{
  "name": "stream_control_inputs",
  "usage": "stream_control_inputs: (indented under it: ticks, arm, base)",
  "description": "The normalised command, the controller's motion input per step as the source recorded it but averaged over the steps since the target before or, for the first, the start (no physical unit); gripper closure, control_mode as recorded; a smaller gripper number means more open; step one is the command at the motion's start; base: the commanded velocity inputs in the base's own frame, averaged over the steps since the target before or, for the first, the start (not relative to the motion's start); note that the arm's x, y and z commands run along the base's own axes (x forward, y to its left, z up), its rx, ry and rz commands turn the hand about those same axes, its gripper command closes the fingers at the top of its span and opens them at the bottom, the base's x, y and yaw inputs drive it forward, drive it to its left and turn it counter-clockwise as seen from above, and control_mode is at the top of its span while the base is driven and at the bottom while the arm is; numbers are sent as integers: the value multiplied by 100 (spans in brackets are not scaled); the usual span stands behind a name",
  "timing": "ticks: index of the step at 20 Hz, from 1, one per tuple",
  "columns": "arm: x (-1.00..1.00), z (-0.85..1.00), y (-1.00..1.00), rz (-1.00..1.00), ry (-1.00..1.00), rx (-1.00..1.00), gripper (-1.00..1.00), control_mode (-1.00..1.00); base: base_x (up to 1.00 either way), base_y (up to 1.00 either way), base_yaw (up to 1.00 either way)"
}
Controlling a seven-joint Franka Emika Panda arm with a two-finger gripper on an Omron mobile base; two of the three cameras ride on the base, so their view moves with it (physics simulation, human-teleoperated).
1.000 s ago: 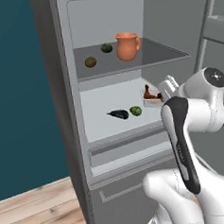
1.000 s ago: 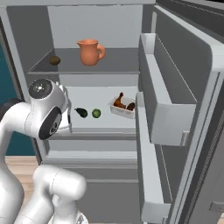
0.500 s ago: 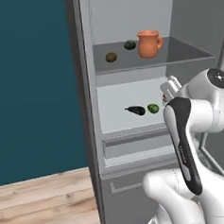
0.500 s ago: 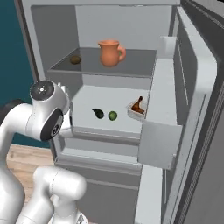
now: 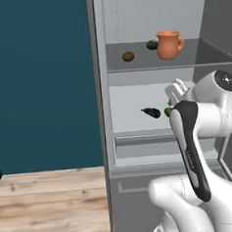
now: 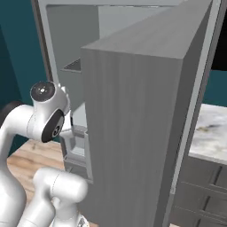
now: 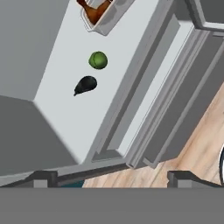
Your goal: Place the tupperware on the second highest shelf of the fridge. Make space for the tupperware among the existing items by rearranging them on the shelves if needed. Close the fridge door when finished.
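The fridge [image 5: 104,89] stands open. The tupperware [image 7: 103,13], with brown food in it, sits on the white second highest shelf [image 7: 118,74], beside a green lime [image 7: 98,60] and a dark aubergine [image 7: 85,85]. My gripper [image 7: 111,179] hangs open and empty, above and in front of that shelf's edge. In the left base view the aubergine [image 5: 151,112] and lime [image 5: 167,112] lie on the white shelf [image 5: 127,105], partly behind my arm. An orange jug [image 5: 169,44] and two dark round fruits [image 5: 128,56] stand on the grey shelf above. The fridge door [image 6: 133,124] looms close in the right base view.
A teal wall [image 5: 37,79] and a wooden floor [image 5: 50,201] lie left of the fridge. The lower drawer front [image 5: 144,204] sits below the shelves. A marble counter [image 6: 213,128] over dark cabinets stands right of the door.
The whole picture has shifted with the camera: the fridge interior has slid right in the left base view, and the door now fills the right base view. The gripper stays open.
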Motion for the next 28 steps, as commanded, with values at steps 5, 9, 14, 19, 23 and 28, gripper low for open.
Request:
stream_control_inputs:
  ticks: [5, 9, 14, 19, 23, 28]
  arm:
    - [0, 0, 0, 0, 0, 0, -100, 100]
    - [0, 0, 0, 0, 0, 0, -100, 100]
    - [0, 0, 0, 0, 0, 0, -100, 100]
    - [0, 0, 0, 0, 0, 0, -100, 100]
    - [0, 0, 0, 0, 0, 0, -100, 100]
    - [0, 0, 0, 0, 0, 0, -100, 100]
  base:
    - [-56, 0, -21]
    - [-66, 4, -41]
    - [-27, 0, -41]
    - [-18, 1, -15]
    - [-53, 0, -5]
    - [-61, 0, -2]
